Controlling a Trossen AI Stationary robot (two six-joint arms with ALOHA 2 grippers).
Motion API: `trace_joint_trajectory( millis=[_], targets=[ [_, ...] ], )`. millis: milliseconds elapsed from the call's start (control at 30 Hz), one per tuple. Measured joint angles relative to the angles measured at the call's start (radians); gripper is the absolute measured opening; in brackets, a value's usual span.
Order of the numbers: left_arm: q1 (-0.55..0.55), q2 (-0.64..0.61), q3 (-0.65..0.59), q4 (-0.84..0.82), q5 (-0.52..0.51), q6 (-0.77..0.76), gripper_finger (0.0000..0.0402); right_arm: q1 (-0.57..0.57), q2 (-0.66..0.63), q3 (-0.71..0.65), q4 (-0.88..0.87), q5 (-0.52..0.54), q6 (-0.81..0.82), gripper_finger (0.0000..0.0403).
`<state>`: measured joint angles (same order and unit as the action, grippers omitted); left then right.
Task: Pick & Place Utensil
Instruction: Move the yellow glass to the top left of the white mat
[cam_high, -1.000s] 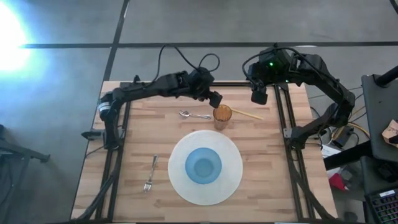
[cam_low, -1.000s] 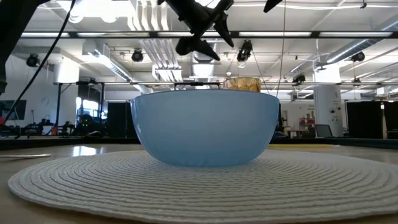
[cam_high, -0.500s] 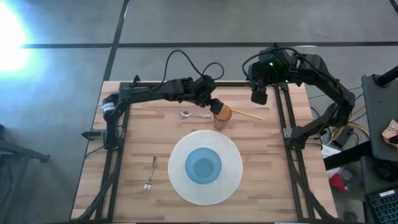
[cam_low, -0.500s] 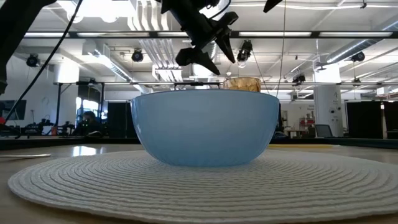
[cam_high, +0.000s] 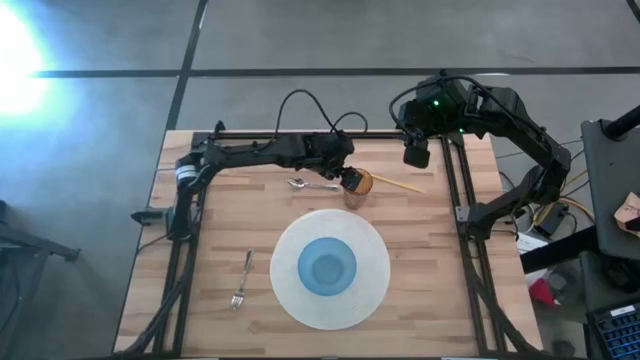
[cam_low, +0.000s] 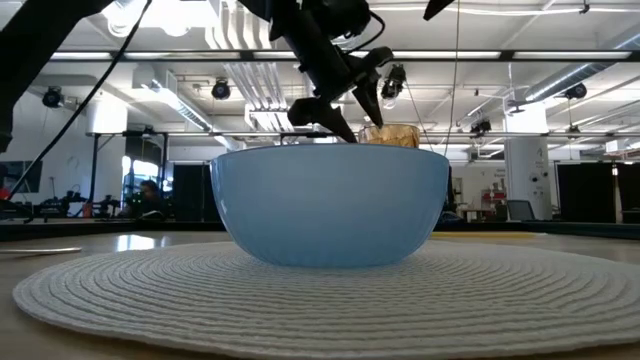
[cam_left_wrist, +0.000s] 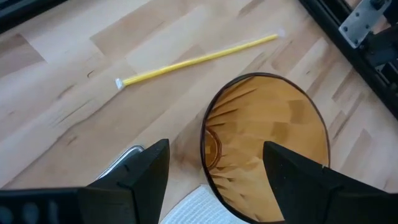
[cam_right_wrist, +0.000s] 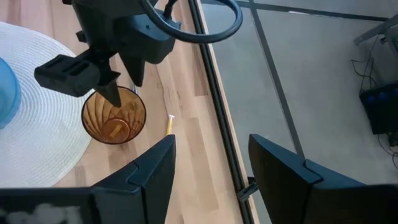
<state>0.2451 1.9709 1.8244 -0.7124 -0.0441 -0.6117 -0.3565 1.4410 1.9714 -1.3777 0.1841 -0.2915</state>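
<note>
Over the amber cup (cam_high: 358, 184) hangs the left gripper (cam_high: 349, 178), and what a spread on those fingers (cam_left_wrist: 140, 177) — jaws wide apart, nothing between them. From the left wrist view one finger sits outside the cup's rim on the spoon side while the other lies across its mouth, so the rim stands between the two. The cup is upright and looks hollow, nothing visible inside it.

Now the utensils, all placed off that cup. The spoon (cam_high: 311, 185) lies on the wooden table (cam_high: 440, 280) just beside the cup, under the left arm's wrist. The yellow straw (cam_high: 398, 183) lies on the cup's other side, one end near the rim, the rest angling away toward the right arm's rail. The fork (cam_high: 243, 278) is well apart from the cup, on the far side of the white woven placemat (cam_high: 372, 290), near the table's left rail. That round mat touches or nearly touches the cup's base, and the blue bowl (cam_high: 327, 267) sits in its centre.

And the right gripper (cam_high: 417, 152) waits high, beyond the straw from the cup, near the table's back edge, fingers (cam_right_wrist: 146, 174) parted wide and empty too.
</note>
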Motion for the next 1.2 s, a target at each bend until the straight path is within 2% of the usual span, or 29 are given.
trace_joint_trajectory(
  millis=[800,967,1200],
  targets=[
    [-0.005,0.017,-0.014,-0.048,0.003,-0.025,0.0246,0.0,0.0,0.0,0.0,0.0,-0.002,0.0199],
    [-0.005,0.024,-0.014,-0.035,0.003,-0.019,0.0216,0.0,0.0,0.0,0.0,0.0,-0.002,0.0199],
    [-0.006,0.024,-0.014,-0.018,0.003,-0.006,0.014,0.0,0.0,-0.001,0.0,0.0,-0.003,0.0199]
  ],
)
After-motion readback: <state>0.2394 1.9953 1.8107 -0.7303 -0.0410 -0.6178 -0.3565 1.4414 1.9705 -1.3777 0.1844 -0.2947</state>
